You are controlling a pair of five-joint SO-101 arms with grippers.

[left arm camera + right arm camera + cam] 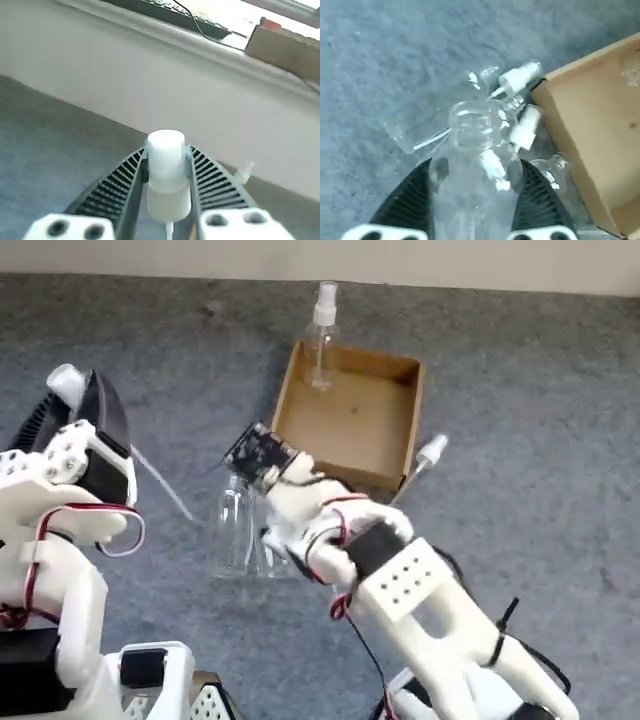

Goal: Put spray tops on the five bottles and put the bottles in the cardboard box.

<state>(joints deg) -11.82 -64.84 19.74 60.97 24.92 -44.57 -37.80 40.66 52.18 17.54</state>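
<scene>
Capping in hand: left gripper (167, 157) clamps a spray top (169, 197) at the high view's upper left; right gripper (475, 175) grips an open bottle (470, 125) lower left of the box (350, 425); next probably calls for lining the tube (170, 231) over its mouth

Two white plastic arms work in front of the cardboard box (283, 390). The left arm (70, 510), off the box's left corner, carries black servo blocks looped with red, white and black wires. The right arm (440, 630), just before the box, shows a hole-drilled plate (405, 580), a black circuit board (258, 455) and black cables; both end in black ribbed fingers (117, 182) on white, holed bases.
</scene>
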